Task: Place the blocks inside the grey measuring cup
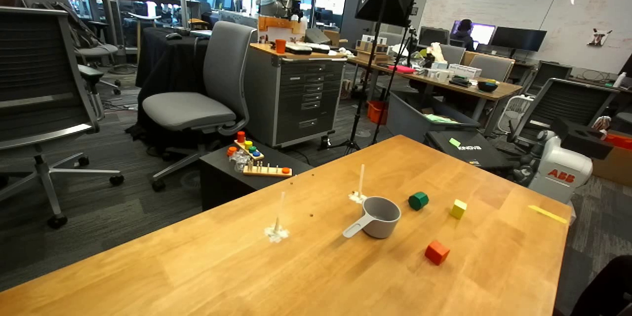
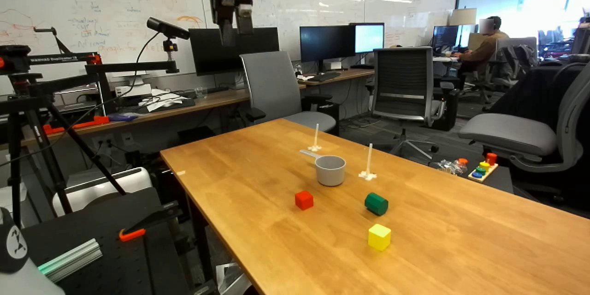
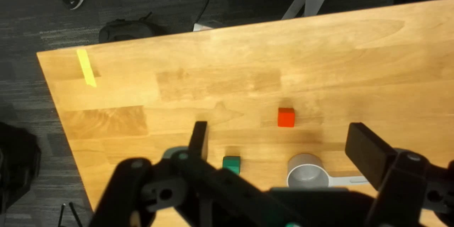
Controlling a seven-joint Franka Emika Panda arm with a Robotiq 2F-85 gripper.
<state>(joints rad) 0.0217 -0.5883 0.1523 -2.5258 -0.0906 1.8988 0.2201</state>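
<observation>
- Table (image 1: 493,281): ample working room inside its edges.
- Gripper (image 3: 278,138): high overhead, spread wide, nothing held.
- Grey measuring cup (image 2: 330,174): upright, near two sticks (image 2: 369,156) worth dodging.
- Green block (image 2: 376,203), yellow block (image 2: 379,237) nearest a short edge, red block (image 2: 304,200): all outside the cup. First pick ahead, I'd judge; next, lower over red and pinch.
</observation>
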